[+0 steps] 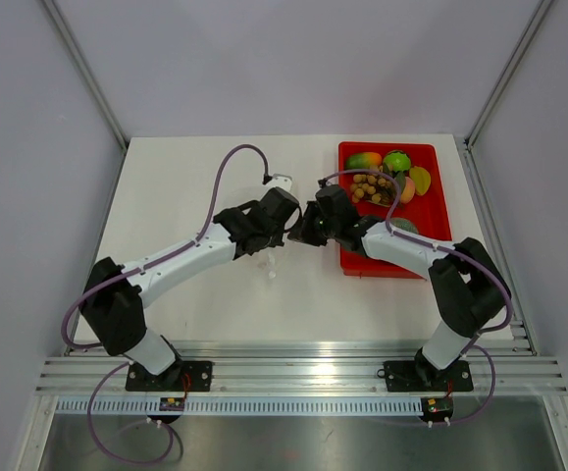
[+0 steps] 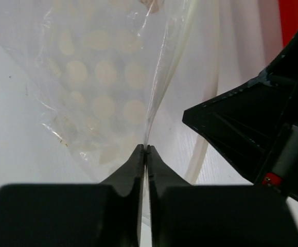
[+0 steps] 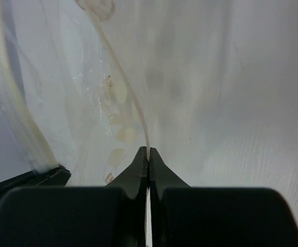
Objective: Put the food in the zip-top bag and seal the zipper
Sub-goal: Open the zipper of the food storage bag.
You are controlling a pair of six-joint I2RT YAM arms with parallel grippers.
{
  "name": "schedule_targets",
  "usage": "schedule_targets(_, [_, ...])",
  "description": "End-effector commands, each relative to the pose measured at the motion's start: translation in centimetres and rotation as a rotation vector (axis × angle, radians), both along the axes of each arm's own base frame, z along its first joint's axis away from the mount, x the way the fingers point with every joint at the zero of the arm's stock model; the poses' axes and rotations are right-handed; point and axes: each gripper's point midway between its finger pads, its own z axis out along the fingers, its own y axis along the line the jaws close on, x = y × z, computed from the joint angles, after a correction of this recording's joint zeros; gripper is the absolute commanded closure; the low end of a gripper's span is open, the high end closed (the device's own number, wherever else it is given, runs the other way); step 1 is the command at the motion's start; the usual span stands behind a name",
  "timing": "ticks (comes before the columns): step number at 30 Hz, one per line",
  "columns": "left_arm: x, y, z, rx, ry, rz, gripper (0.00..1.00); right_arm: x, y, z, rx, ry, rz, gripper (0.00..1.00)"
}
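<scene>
left hand (image 2: 146, 149) pinching crinkly clear bag (image 2: 97, 77) | right hand (image 3: 148, 150) pinching its thin edge

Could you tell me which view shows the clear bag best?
Left wrist: the bag fills it, pinched in the left pincer. Right wrist shows it blurrier, in the right pincer; the top view barely shows it.

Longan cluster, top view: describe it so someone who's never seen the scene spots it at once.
On the white table, look to the red plastic tray at the right side. In its far half, just nearer than the red-green mango and the green apple, lies the brown longan cluster. It alone is a bunch of many small tan balls; its neighbours are single smooth fruits.
</scene>
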Motion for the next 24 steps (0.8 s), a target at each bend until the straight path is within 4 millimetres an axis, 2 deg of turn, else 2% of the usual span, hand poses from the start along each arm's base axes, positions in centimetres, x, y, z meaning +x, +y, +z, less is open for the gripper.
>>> schedule_targets(1, [1.2,1.0,3.3,0.004,-0.090,0.061,1.00,0.5,-0.9,1.1,0.016,-0.035,-0.009,1.00])
schedule_targets(7, [-0.6,-0.2,5.6,-0.090,-0.050,-0.026,1.00,0.8,-2.0,-1.6,-0.044,0.007,-0.013,1.00])
schedule_targets(9, [-0.8,-0.6,6.5,-0.118,-0.037,-0.039,1.00,1.0,-2.2,-1.7,-0.051,0.007,-0.012,1.00])
schedule_targets(13, [-1.5,-1.4,5.9,-0.140,0.017,-0.062,1.00,0.7,-2.2,-1.3,-0.056,0.003,0.011,0.98])
schedule_targets(17, [-1.5,-2.1,5.2,-0.169,0.053,-0.067,1.00,0.2,-2.5,0.6,-0.051,-0.033,0.033,0.66])
schedule_targets(18, [-1.4,-2.3,5.1,-0.173,0.055,-0.069,1.00,0.0,-2.7,1.5,-0.049,-0.047,0.037,0.53])
schedule_targets(21, [-1.2,-2.6,5.1,-0.164,0.065,-0.078,1.00,-0.8,-3.4,3.0,-0.063,-0.071,0.049,0.41])
schedule_targets(24, [-0.8,-2.9,5.2,-0.151,0.065,-0.086,1.00,-1.7,-4.3,4.8,-0.070,-0.103,0.050,0.38])
